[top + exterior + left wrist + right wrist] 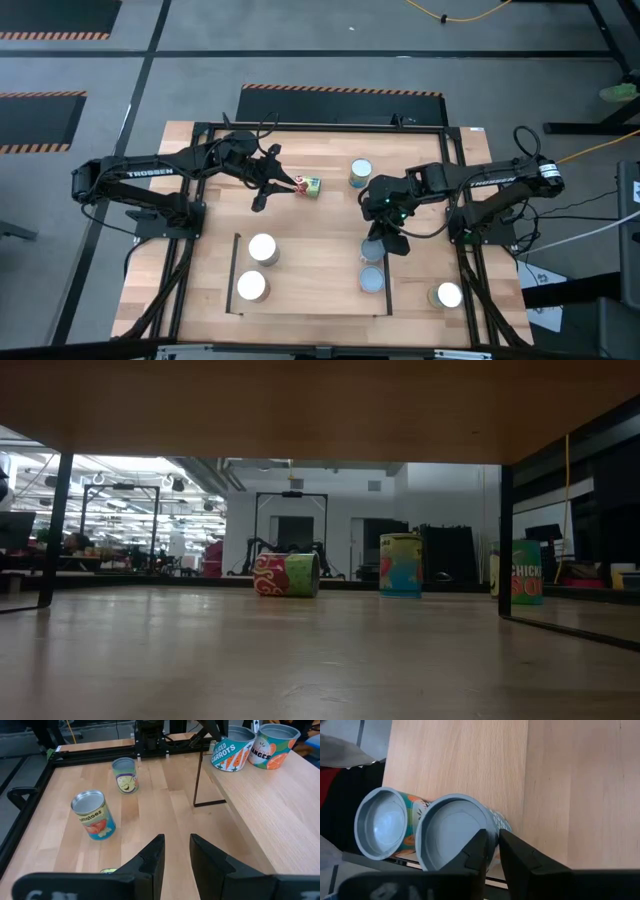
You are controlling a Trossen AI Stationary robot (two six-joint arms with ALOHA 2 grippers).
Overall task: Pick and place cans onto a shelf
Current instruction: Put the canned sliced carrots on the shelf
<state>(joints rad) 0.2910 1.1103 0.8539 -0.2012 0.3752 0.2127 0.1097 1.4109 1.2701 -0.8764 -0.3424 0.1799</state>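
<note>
The shelf (310,270) is a light-wood panel with thin black rails at the table's near middle. Two cans (262,248) (251,286) stand at its left end, and an orange-label can (382,822) and a teal carrot can (455,832) at its right end. My right gripper (385,240) hangs over the carrot can, nearly shut at its rim. A red, green and yellow can (308,186) lies on its side on the table. My left gripper (285,183) is open and empty just left of it. My right gripper (492,845) comes from above, pointing down, at the carrot can's top rim (494,831). One finger (481,842) is over the recessed top and the other (510,847) is outside the wall. The can stands upright on the shelf beside the orange-label can.
A can (360,172) stands on the table at the far middle. A tomato can (95,815) and another can (125,775) show in the left wrist view. One can (449,295) stands right of the shelf's rail. A black outer frame (200,130) rings the table.
</note>
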